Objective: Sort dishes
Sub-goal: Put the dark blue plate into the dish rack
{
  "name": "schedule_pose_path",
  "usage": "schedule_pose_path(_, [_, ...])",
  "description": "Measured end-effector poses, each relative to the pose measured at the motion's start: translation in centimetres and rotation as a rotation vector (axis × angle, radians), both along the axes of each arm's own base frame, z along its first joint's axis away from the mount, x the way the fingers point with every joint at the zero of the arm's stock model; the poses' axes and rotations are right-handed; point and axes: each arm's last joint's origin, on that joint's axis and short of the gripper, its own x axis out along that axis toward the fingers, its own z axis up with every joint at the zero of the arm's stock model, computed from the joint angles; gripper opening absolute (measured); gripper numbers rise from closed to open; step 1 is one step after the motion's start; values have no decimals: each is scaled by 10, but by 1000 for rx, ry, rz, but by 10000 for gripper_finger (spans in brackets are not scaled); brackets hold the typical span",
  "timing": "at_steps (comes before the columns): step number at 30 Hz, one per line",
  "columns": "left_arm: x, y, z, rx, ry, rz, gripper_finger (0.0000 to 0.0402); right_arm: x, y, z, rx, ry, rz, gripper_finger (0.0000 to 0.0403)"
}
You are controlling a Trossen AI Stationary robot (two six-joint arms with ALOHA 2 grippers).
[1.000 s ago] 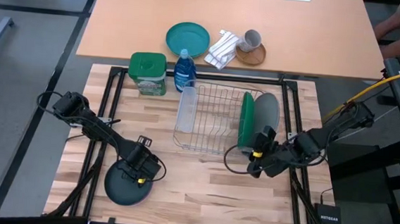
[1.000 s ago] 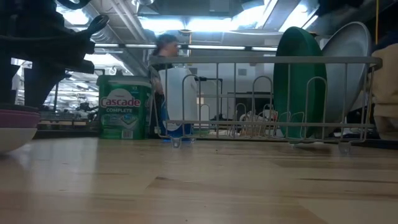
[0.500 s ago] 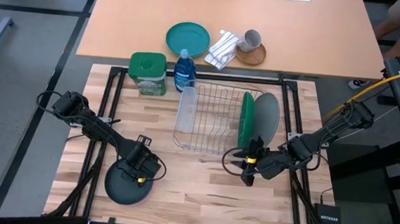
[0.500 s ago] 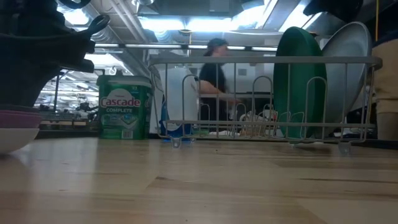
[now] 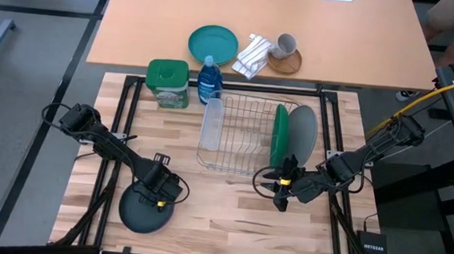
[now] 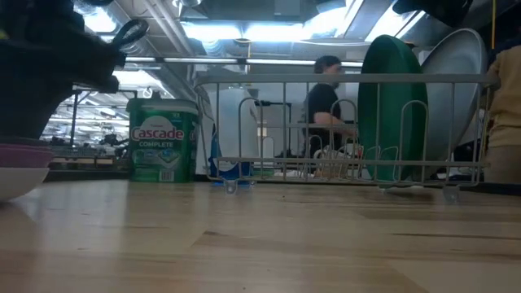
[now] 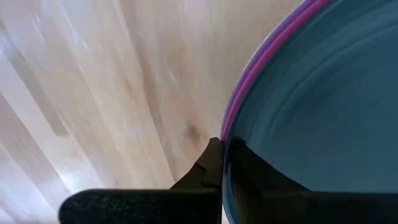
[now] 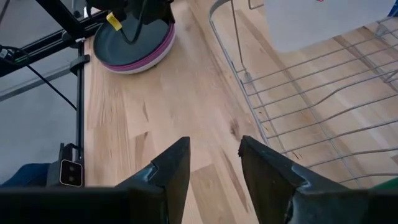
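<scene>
Two grippers are at work. Left gripper (image 5: 161,193) is pinched tight on the far rim of the dark grey plate (image 5: 142,211), topmost of a flat stack (magenta-pink plate (image 7: 261,62) beneath) near the table's (image 5: 229,215) left front corner. Right gripper (image 8: 214,163), fingers parted and empty, hovers over bare wood just in front of the rack (image 5: 238,136). Green plate (image 5: 278,136) and light grey plate (image 5: 303,132) stand on edge there, seemingly touching.

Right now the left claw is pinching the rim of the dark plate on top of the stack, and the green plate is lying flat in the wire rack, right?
Not quite. The green plate stands upright on its edge in the wire rack, as the low view shows. The rest holds: the left gripper is shut on the rim of the dark grey plate topping the stack.
</scene>
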Motion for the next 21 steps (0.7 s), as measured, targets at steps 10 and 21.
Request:
schedule_pose_path(10, [15, -5, 21, 2, -161, 116, 0, 6, 4, -8, -32, 24, 25, 147])
schedule_pose_path(21, [25, -16, 29, -11, -318, 196, 0, 21, 16, -32, -53, 112, 55, 147])
